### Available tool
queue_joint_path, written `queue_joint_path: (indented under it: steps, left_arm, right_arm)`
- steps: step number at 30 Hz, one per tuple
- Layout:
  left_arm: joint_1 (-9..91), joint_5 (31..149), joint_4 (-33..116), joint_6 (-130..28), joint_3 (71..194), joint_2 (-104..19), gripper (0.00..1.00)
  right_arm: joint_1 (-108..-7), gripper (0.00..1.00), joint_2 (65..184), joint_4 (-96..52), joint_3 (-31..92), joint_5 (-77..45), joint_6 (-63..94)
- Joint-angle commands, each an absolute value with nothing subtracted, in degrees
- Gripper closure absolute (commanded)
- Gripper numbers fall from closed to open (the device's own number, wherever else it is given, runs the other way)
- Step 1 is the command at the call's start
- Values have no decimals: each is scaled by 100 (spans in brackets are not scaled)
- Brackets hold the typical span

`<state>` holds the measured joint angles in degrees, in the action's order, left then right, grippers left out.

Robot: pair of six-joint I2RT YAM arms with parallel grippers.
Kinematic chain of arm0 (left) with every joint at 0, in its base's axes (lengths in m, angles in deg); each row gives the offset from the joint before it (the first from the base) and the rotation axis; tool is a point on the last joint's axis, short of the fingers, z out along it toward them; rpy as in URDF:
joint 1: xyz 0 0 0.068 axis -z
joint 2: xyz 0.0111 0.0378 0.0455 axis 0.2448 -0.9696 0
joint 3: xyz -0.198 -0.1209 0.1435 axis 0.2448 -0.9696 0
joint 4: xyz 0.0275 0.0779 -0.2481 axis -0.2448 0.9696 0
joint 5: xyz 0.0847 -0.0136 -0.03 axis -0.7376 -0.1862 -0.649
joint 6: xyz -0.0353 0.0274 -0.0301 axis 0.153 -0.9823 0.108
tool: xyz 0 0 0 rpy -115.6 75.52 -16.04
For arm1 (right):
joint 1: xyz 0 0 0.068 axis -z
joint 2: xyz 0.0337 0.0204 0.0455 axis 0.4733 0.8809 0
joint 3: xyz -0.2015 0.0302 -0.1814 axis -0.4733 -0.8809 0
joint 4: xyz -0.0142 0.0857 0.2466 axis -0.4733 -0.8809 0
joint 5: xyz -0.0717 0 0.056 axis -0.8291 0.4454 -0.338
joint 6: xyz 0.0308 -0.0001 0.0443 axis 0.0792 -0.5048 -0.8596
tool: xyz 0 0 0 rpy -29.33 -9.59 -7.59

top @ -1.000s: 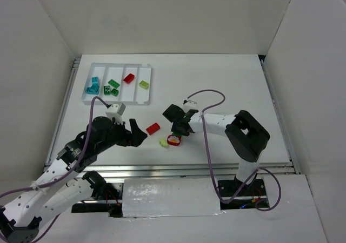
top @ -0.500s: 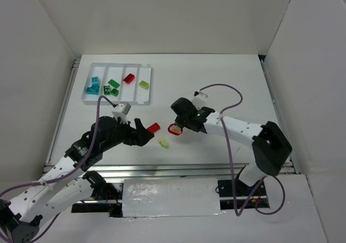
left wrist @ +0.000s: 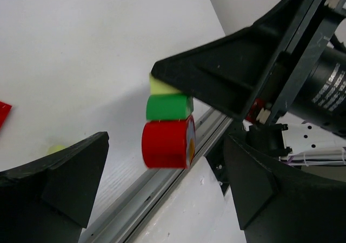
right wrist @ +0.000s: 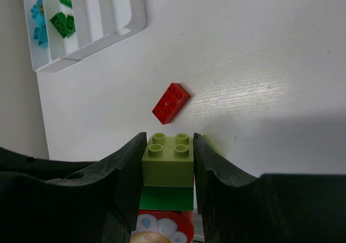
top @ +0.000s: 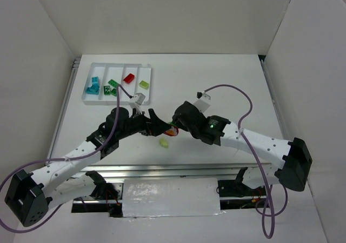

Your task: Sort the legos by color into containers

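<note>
Right fingers [right wrist: 130, 167] clamp a yellow-green/green/red lego stack [left wrist: 168, 107] over the table's near middle, right of the tray [top: 121, 65]; left fingers [left wrist: 65, 178] gape wide around its red end; risk: a skewed pull drops the bricks.

I see smooth, glossy plastic on the stack of legos [right wrist: 168, 159], matt black plastic fingers [right wrist: 216, 175], a faintly grained matt white worktop [right wrist: 254, 59]

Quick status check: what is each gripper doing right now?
left gripper: open, holding nothing.
right gripper: closed on a stack of bricks, yellow-green over green over red.
</note>
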<state>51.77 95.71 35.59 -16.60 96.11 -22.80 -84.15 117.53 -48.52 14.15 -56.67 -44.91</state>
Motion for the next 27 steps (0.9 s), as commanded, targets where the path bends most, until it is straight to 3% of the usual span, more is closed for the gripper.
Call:
queue_joint_path:
  steps: [1,5,13,19,23,27]
  left_arm:
    - [5223,9800,2822,-1498,9914,-2481,1]
    - [5249,10011,2620,-1419,9897,-2736,6]
    - [5337,10284,2401,-1349,9722,-2860,8]
    - [5346,10469,2321,-1393,9695,-2720,31]
    - [5346,10434,2461,-1498,9756,-2623,33]
    - [5346,10434,2575,-1629,9791,-2596,59]
  right_arm:
    - [-8590,100,11530,-4870,1513,-5971,-4609]
    - [-8643,100,11547,-4931,1566,-6155,-4705]
    - [-8643,100,11583,-5054,1741,-6516,-4776]
    - [-8634,100,11574,-5080,1838,-6595,-4802]
    - [-8643,100,11548,-5063,1812,-6630,-4828]
    - [-8634,100,11504,-5063,1830,-6525,-4776]
